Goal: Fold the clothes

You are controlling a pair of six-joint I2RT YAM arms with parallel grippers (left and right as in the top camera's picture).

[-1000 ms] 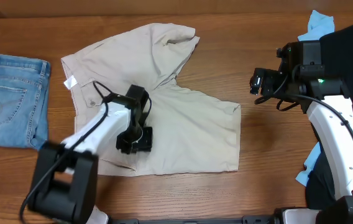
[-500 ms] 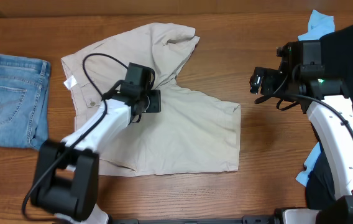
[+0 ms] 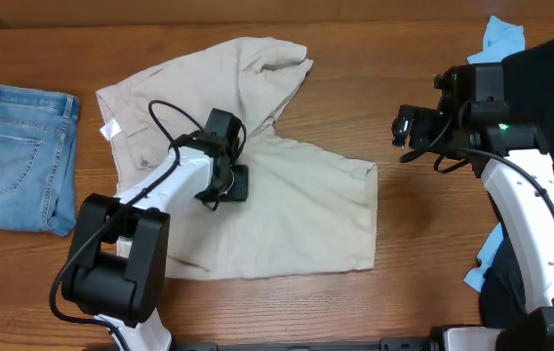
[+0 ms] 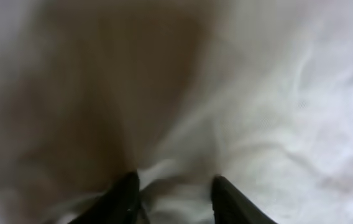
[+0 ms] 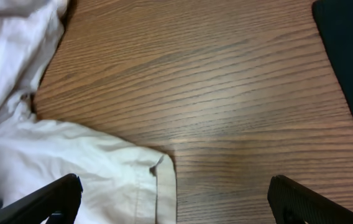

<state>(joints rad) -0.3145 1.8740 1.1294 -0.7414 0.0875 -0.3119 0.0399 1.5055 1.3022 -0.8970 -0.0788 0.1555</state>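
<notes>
The clothes at hand are pale beige shorts, spread across the middle of the table, with one leg folded up toward the back. A small white label shows at their left edge. My left gripper points down onto them near the crotch. In the blurred left wrist view its fingers stand partly apart and press into the shorts, with a ridge of cloth between them. My right gripper hovers wide open over bare wood, right of the shorts. In the right wrist view the right gripper is above the hem corner of the shorts.
Folded blue jeans lie at the table's left edge. A black garment is heaped at the far right, and its edge shows as the black garment in the right wrist view. Light blue cloth sticks out beside it.
My left gripper moved from the lower part of the shorts up toward the crotch, then came back down a little. Its fingers widened, then narrowed. The right arm stayed still.
</notes>
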